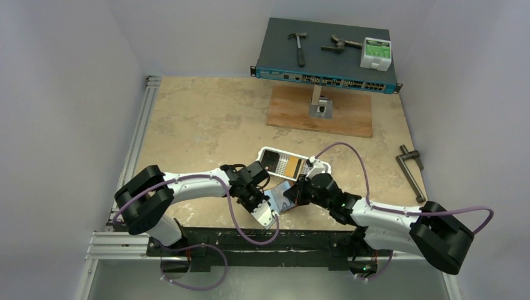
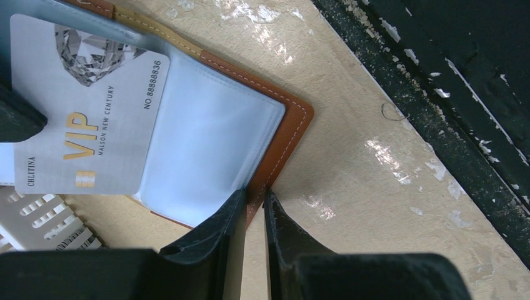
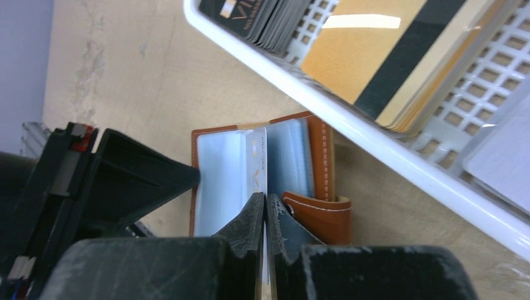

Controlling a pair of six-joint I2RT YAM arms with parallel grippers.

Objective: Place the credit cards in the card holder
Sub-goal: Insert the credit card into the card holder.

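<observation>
Left wrist view: clamping with the left gripper (image 2: 255, 196) on the stitched edge of the brown leather card holder (image 2: 289, 122), pinning it open on the beige table (image 2: 375, 94), near the front edge. Gripping a silver VIP card (image 2: 94, 106) firmly with the right gripper (image 3: 265, 201), jaws closed on one end, and laying it partly over the clear pockets (image 2: 209, 144). Cannot tell if already inside a pocket mouth. Most likely the step of inserting this one card. Probably calls next for aligning the leading edge with a pocket opening, then sliding in flat with the holder pinned. Leaves more cards in the white slotted tray (image 3: 350, 128) just beside the holder: a gold card (image 3: 369, 56) with black stripe, a dark stack (image 3: 262, 22).
</observation>
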